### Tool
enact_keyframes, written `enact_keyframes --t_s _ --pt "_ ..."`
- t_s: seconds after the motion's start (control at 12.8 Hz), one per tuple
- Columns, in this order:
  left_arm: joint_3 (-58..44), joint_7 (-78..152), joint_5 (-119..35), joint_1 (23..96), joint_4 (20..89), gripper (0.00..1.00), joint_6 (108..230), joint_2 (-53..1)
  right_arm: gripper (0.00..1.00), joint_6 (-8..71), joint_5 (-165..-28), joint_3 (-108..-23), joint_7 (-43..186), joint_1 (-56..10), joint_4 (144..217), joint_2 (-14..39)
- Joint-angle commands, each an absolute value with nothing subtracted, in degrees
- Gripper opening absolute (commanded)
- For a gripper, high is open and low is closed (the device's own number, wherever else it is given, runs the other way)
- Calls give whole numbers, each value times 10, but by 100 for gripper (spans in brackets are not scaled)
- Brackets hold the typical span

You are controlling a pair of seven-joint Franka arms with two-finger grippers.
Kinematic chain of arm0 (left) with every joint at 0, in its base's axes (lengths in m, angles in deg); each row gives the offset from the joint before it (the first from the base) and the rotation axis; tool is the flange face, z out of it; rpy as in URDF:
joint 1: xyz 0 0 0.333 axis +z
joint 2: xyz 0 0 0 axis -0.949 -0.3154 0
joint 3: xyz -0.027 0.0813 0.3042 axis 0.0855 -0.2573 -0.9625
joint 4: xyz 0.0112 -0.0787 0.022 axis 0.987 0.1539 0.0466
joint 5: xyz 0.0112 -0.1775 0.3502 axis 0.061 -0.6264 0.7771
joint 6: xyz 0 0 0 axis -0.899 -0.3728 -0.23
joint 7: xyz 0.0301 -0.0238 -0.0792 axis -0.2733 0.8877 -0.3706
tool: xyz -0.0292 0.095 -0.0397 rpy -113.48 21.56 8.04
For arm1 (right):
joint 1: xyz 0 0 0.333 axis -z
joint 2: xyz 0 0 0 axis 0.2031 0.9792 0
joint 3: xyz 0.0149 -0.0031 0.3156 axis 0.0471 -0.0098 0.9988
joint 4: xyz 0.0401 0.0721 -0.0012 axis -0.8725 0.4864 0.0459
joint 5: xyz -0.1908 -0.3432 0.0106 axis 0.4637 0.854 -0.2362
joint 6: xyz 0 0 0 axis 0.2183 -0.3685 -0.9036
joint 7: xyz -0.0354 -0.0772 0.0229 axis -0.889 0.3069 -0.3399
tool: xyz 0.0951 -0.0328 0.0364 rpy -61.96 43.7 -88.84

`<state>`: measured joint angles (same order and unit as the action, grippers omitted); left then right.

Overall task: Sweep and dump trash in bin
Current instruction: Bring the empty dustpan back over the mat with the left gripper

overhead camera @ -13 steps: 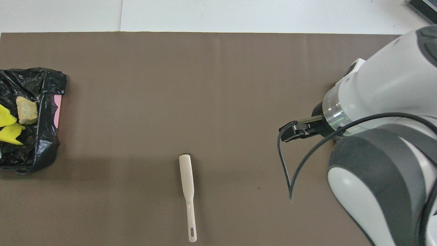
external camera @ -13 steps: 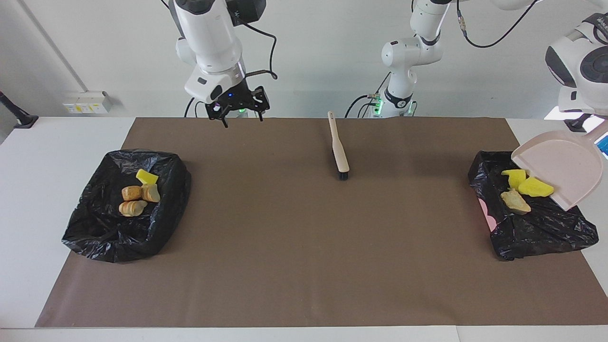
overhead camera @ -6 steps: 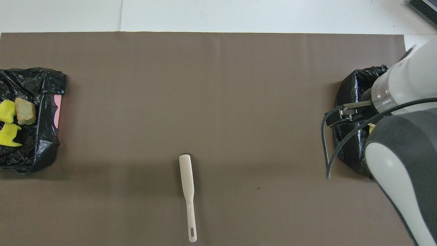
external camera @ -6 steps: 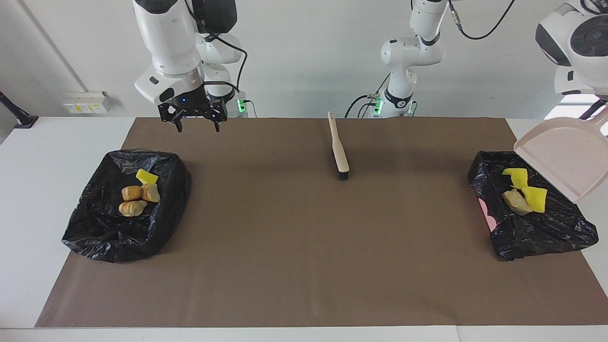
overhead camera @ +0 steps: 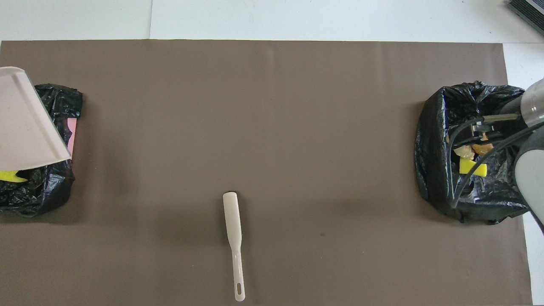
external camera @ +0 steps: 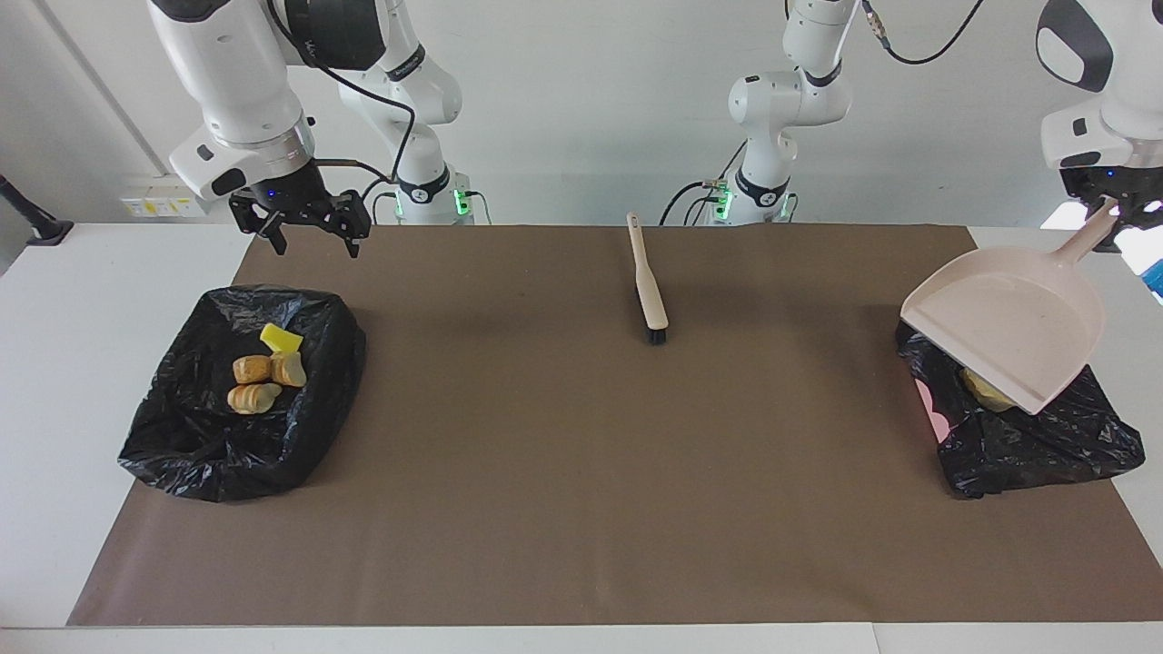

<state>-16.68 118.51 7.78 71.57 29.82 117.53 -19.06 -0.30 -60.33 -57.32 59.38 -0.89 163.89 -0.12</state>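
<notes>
— Across the tabletop (external camera: 581,640) lies a brown mat (external camera: 581,509) with two black-bagged bins on it: one (external camera: 238,400) at the right arm's end, one (external camera: 1027,436) at the left arm's end. Which step is this?

— Dumping, I'd judge, or just after it. The left gripper (external camera: 1110,207) has its jaws pinched on the handle of the dustpan (external camera: 1004,327), tilted over its bin. No scrap lies on the mat.

— And the next move?

— Probably setting the dustpan down on the mat, clear of the bag. The right gripper (external camera: 305,234) waits with jaws spread, high over its bin.

— Counts?

— Two bins, one dustpan, one brush (external camera: 648,292) lying untouched mid-mat, close to the robots. The trash (external camera: 263,372) in the right arm's bin: three tan chunks, one yellow scrap. In the other, the pan hides most; one tan piece (external camera: 986,391) and a yellow sliver (overhead camera: 10,175) show, perhaps more beneath.
</notes>
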Motion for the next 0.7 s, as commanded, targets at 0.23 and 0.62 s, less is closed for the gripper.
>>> enact_keyframes --t_s 0.23,0.62 --pt "-165 890 -50 660 338 0 1173 -157 100 -17 -612 -569 593 -9 1642 -38" --pt "-165 548 -104 538 407 0 1254 -158 100 -36 -640 -597 598 -16 1639 -43"
